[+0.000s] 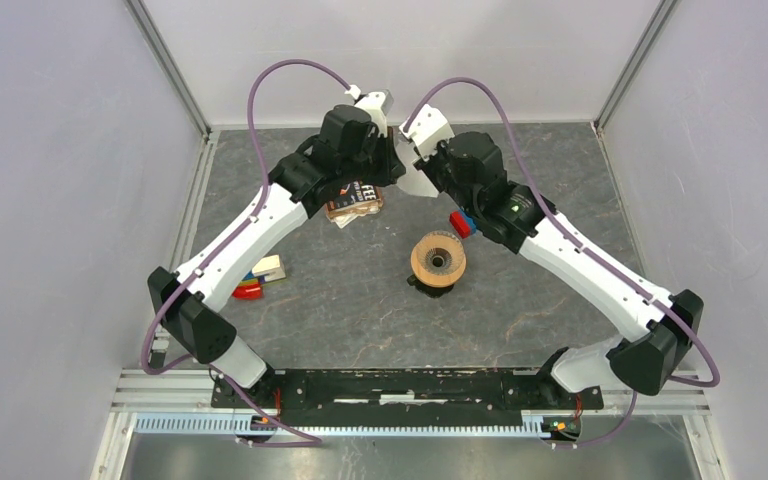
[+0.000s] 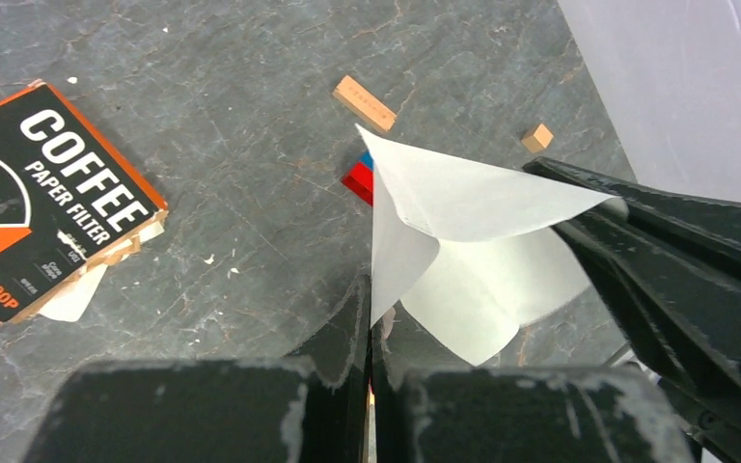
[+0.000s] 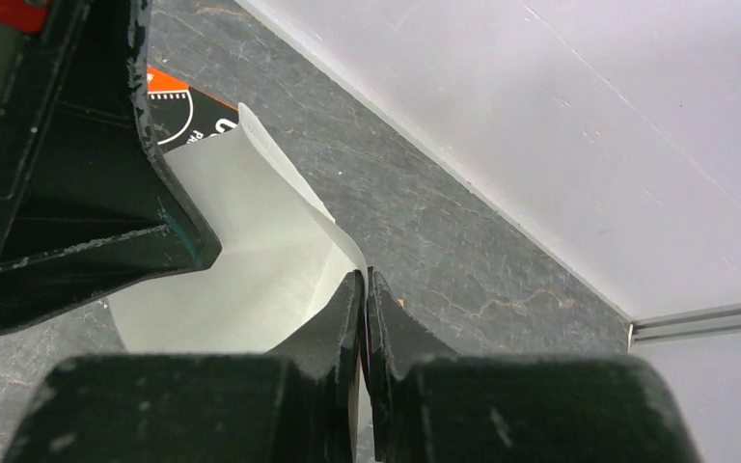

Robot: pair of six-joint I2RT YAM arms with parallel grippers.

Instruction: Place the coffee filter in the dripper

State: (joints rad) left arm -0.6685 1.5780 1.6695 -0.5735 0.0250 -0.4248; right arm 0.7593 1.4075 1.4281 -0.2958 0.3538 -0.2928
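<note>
The coffee filter [image 1: 416, 181] is a white paper cone held up between both grippers at the back of the table. My left gripper [image 1: 393, 160] is shut on one edge of it, seen in the left wrist view [image 2: 369, 289], where the filter [image 2: 463, 217] fans open. My right gripper [image 1: 423, 163] is shut on the opposite edge [image 3: 364, 285], with the filter [image 3: 251, 260] to its left. The dripper [image 1: 438, 260], with a tan ribbed top and dark base, stands on the table in front of the grippers, apart from the filter.
The orange-and-black COFFEE packet [image 1: 353, 200] lies under the left arm [image 2: 48, 203]. A red-and-blue brick [image 1: 461, 222] lies by the right arm. Small blocks [image 1: 260, 275] lie at the left. Two wooden blocks [image 2: 364, 102] lie under the right arm.
</note>
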